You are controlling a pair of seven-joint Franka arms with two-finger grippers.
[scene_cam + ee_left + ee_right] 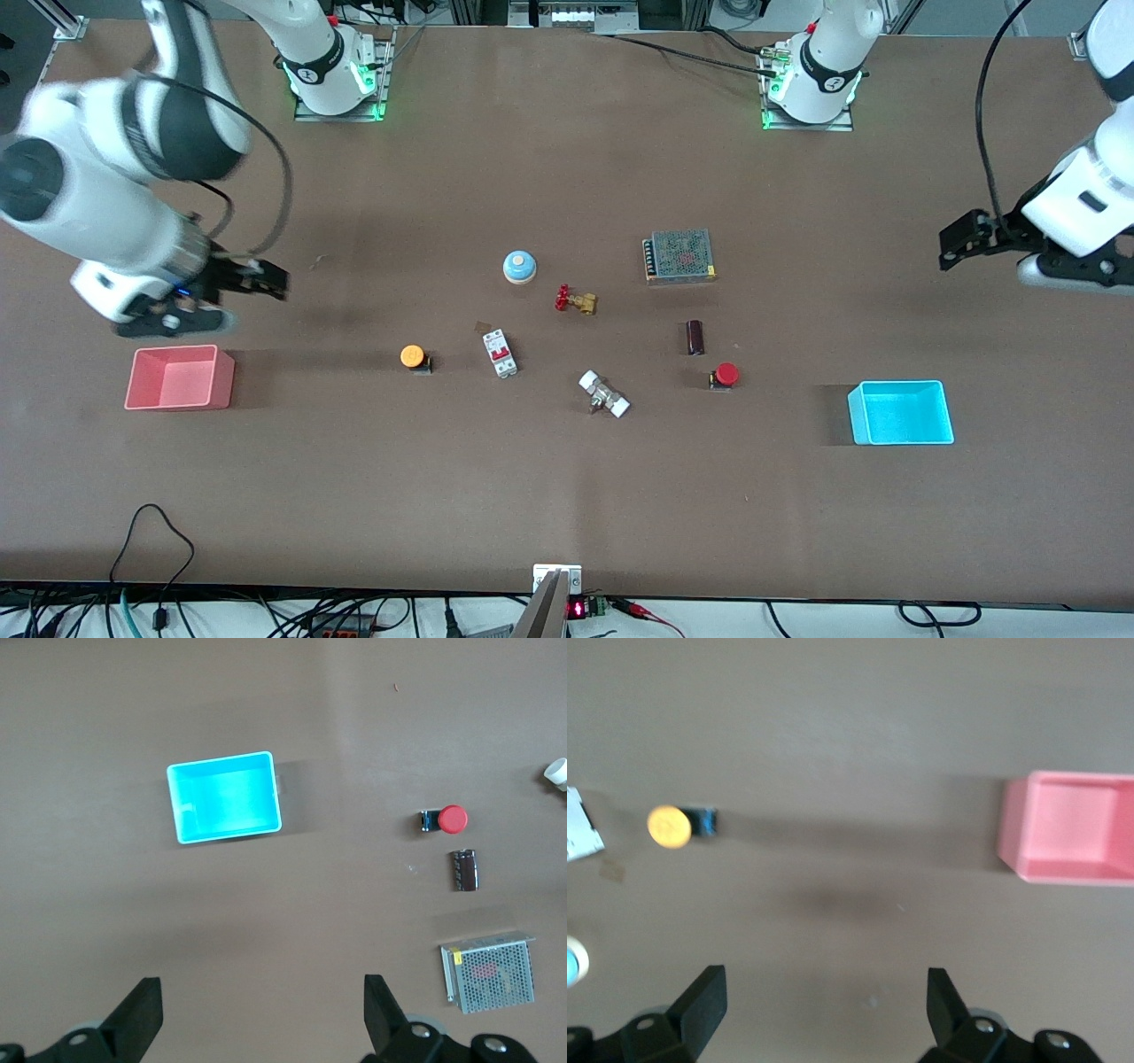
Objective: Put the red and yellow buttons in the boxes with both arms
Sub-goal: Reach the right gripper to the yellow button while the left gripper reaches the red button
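The yellow button (412,356) lies on the table between the salmon-pink box (223,377) and a white breaker. The red button (726,375) lies between the table's middle and the cyan box (858,416). Both boxes are empty. My right gripper (275,282) is open and empty over bare table beside the pink box; its wrist view shows the yellow button (670,827), the pink box (1076,828) and the gripper (827,1005). My left gripper (952,244) is open and empty over bare table at the left arm's end; its wrist view shows the cyan box (226,797), the red button (453,819) and the gripper (263,1010).
In the table's middle lie a light-blue dome (520,266), a brass valve with a red handwheel (576,301), a white breaker (500,353), a white-capped fitting (604,394), a dark cylinder (695,337) and a grey mesh-topped box (679,255).
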